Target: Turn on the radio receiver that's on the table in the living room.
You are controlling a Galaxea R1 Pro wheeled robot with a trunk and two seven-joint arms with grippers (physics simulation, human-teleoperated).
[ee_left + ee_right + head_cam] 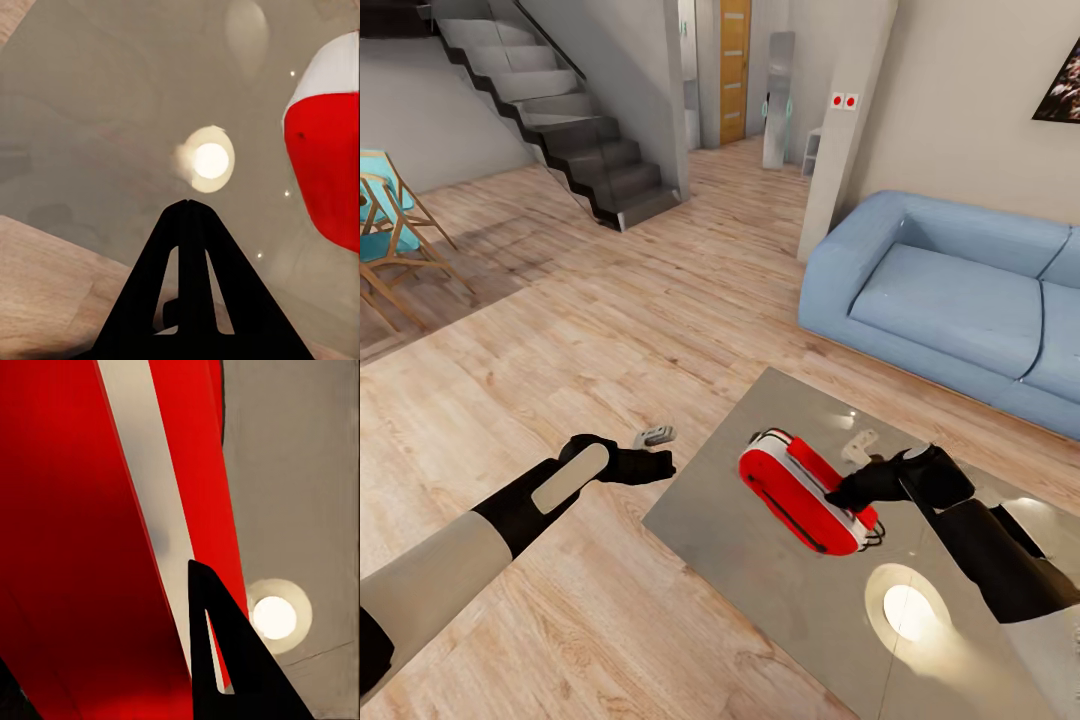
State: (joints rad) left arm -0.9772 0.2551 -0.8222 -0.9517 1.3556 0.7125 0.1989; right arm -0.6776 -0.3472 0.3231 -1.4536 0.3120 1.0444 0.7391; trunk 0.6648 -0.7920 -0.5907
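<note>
— Radio receiver (pixel 802 492)? Held up off the table (pixel 760 590), red shell, white trim band, thin handle at the near end
— And the right gripper (pixel 838 496)? Right at the radio's right edge, tips against it; in the right wrist view one dark wedge finger (pixel 225 660) over the red and white casing (pixel 90 547). Parted or closed: cannot tell
— Left gripper (pixel 665 465)? Just off the table's left edge, over the plank floor (pixel 560 330), well apart from the radio. Fingers (pixel 189 225) pressed together to a point in its wrist view
— Table surface? Glossy grey-beige, mirroring a round lamp glow (pixel 910 610); radio's rounded corner (pixel 330 150) beside it
— Beyond? Blue sofa (pixel 960 300), soft cushions; grey staircase (pixel 550 110) farther back
</note>
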